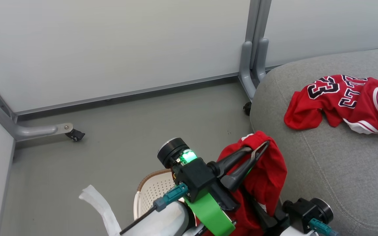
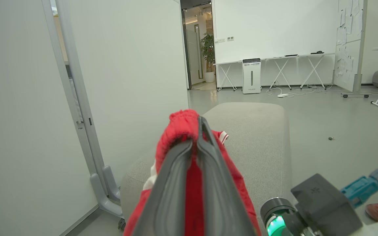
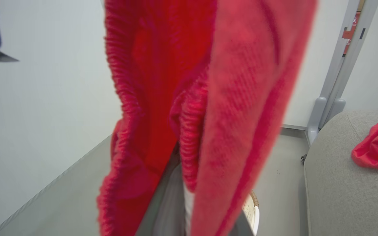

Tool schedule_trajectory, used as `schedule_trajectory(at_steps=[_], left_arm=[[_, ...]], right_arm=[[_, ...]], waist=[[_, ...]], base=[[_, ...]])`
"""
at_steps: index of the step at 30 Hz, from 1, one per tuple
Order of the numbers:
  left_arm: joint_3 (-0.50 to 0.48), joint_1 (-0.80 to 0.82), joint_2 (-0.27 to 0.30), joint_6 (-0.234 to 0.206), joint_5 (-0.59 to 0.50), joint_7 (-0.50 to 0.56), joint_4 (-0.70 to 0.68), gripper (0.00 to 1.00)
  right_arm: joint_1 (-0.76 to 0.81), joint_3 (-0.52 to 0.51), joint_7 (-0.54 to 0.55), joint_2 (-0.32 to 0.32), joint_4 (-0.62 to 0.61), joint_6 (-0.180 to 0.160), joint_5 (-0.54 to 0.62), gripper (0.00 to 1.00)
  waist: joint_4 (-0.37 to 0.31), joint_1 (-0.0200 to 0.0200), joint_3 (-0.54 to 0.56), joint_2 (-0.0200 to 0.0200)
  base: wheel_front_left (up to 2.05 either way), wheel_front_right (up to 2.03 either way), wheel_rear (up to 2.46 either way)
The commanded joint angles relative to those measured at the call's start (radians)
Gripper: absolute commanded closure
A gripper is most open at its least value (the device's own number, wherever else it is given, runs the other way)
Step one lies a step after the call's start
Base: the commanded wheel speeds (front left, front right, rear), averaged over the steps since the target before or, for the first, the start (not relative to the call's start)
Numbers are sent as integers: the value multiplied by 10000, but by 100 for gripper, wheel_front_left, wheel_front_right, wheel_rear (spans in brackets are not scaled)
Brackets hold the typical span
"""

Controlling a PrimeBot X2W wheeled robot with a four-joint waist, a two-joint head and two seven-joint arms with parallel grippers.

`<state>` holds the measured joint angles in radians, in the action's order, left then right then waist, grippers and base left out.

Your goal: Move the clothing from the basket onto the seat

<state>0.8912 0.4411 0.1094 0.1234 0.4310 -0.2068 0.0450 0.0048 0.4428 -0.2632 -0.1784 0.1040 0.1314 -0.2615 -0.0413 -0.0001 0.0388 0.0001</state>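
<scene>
Head view, lower centre of the frame: the left gripper (image 1: 258, 147) is clamped on a red sports garment with white trim (image 1: 269, 177), its two long dark fingers pointing toward the upper right and pinching the cloth near its gathered top edge. The garment hangs from the tips, just right of a small cream-white perforated plastic basket with a brown woven-look rim (image 1: 151, 188) that peeks out behind the arm at bottom centre; it hangs against the left edge of a large grey fabric-upholstered seat (image 1: 323, 170) filling the right side. A red jersey with black-and-white number 23 (image 1: 343, 101) lies crumpled on the seat at upper right, well apart from the held piece. White partition panels (image 1: 110, 49) on grey metal legs close off the grey floor at the top.

In the left wrist view, the fingers are pressed together at centre with red cloth bunched over their tips; the seat stretches away behind them.

In the right wrist view, the garment, close and blurred, drapes down the middle of the frame over the right gripper (image 3: 171, 196), whose grey fingers rise at bottom centre. That gripper is closed; whether cloth sits between its fingers cannot be told. A sliver of the basket shows at lower centre-right; the seat and jersey lie at the right edge.
</scene>
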Motion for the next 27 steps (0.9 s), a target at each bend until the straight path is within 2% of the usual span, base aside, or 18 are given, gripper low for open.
schedule_trajectory(at_steps=[1,9,10,11,27], left_arm=[[3,30,46,-28,73,0,74,100],[-66,5,33,-160,140,-119,310,100],[-55,-4,44,-177,120,-144,340,62],[-74,-20,51,-212,103,-144,371,0],[115,-239,337,-276,212,33,882,0]], right_arm=[[-90,-28,-23,-28,-47,-14,-44,100],[-119,-132,-23,3,-147,-14,-126,100],[-117,-153,-23,5,-156,-14,-130,100],[-111,-188,-23,5,-166,-14,-134,100],[-198,-845,-23,342,-972,-14,-530,100]], waist=[[17,1,-19,-1],[4,1,-99,-1],[-2,1,-109,-1],[-7,1,-116,-1],[-168,1,-267,-1]], base=[[0,0,0],[0,0,0],[0,0,0],[0,0,0],[0,0,0]])
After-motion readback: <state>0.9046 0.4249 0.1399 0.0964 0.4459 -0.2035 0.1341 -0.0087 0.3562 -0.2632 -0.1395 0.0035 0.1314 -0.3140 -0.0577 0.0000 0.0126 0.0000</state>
